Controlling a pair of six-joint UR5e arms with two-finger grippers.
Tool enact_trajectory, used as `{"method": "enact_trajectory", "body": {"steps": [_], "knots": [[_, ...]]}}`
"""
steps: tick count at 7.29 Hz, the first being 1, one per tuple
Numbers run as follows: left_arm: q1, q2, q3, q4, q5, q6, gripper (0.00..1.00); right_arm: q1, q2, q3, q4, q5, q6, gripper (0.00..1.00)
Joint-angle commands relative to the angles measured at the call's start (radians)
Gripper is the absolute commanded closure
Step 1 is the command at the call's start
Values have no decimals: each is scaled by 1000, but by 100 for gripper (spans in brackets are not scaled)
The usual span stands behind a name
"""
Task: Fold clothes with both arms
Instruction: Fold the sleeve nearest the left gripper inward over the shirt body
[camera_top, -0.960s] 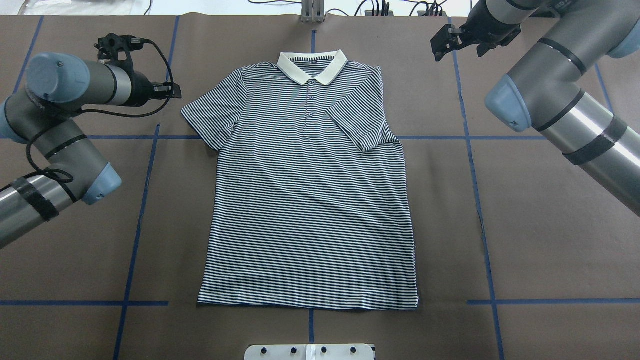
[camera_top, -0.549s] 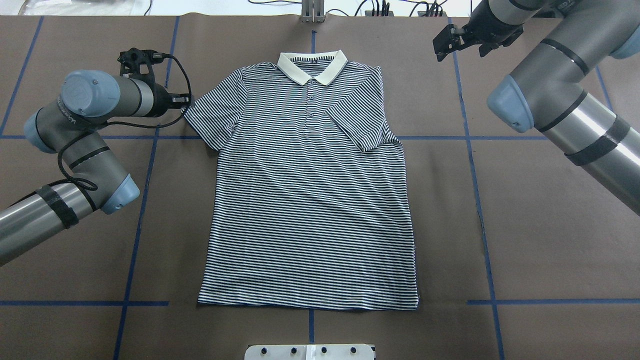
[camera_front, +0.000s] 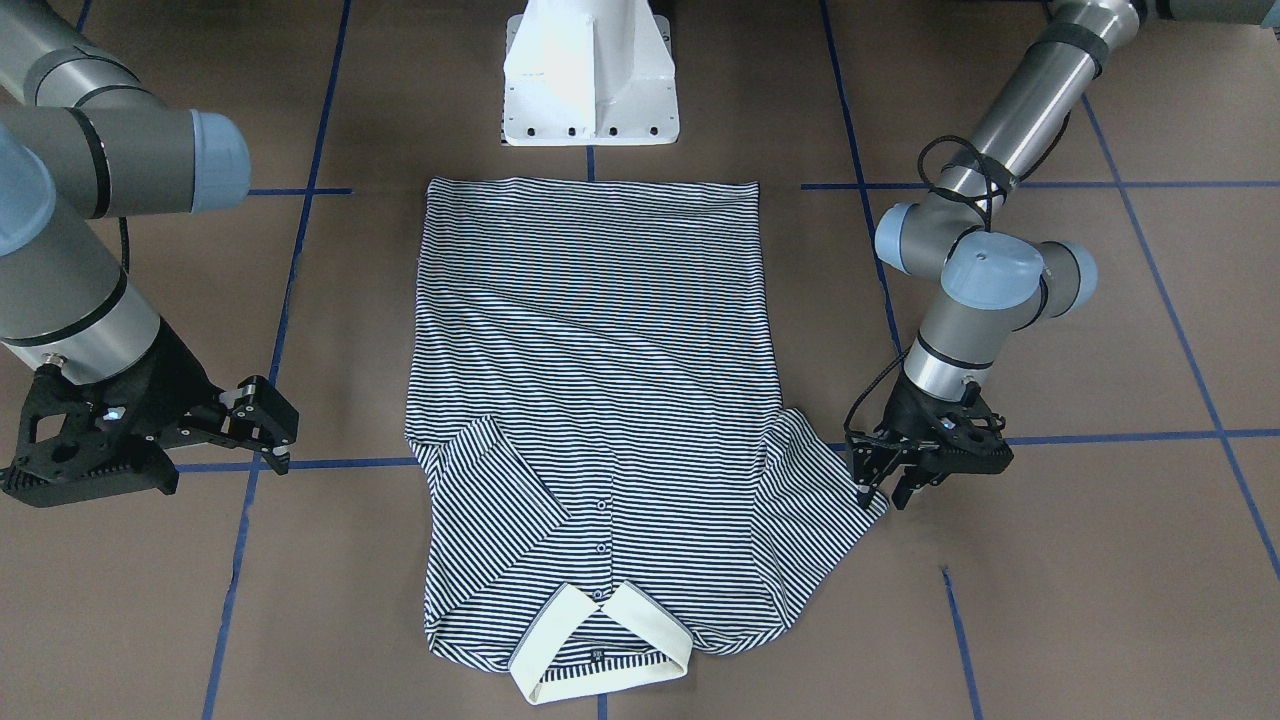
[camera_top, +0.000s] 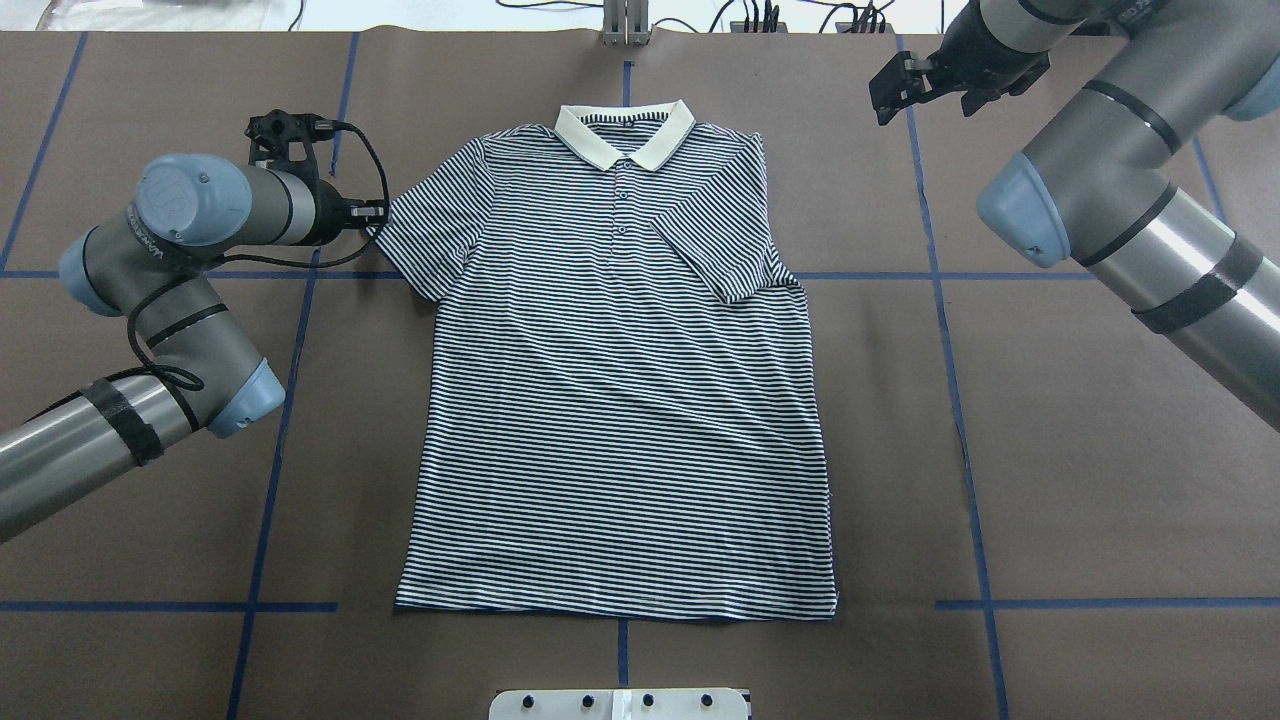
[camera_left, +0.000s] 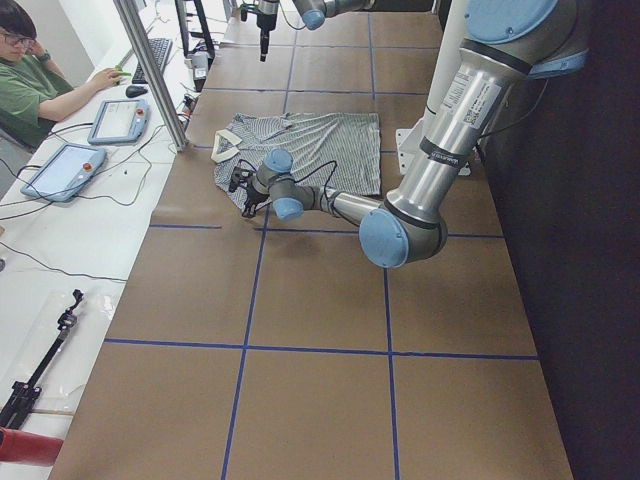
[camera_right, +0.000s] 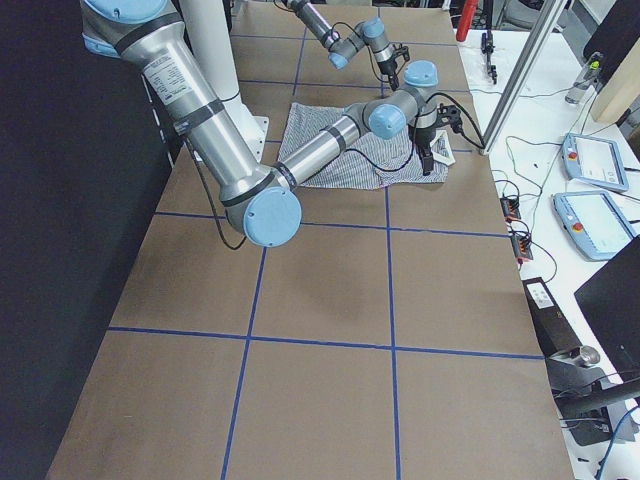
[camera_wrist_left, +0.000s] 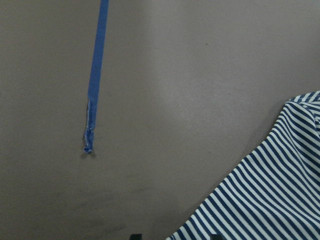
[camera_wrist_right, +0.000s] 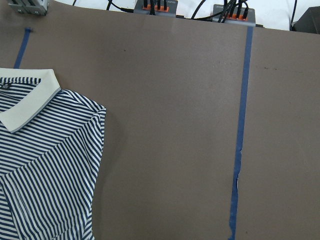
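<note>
A: Shirt (camera_top: 620, 400)?
B: Flat, mid-worktop (camera_top: 1100, 500); R sleeve (camera_top: 710, 255) folded in.
A: Fingers?
B: L fingers (camera_front: 860, 470) narrowly apart at L sleeve (camera_top: 430, 235) edge. R fingers (camera_front: 270, 410) apart, well off shirt.

We read nothing for certain: the dark lettering on the silver-grey left arm (camera_top: 150, 247) and the small dark tag (camera_front: 597, 655) inside the cream collar (camera_front: 645, 625) are too blurred.
</note>
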Motion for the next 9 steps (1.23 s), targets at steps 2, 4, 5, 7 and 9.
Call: {"method": "enact_trajectory", "body": {"steps": [2,4,5,7,9], "knots": [[4,0,1,-1,2,2,62,0,-2,0,0,0,0,0],[6,0,1,-4,2,2,74,0,-7,0,0,0,-2,0],[4,0,0,-6,2,0,90,0,-7,0,0,0,-2,0],[6,-23,-7,6,2,2,100,0,-7,2,0,0,0,0],[6,-75,-13,55,0,-5,100,0,-7,0,0,0,0,0]]}}
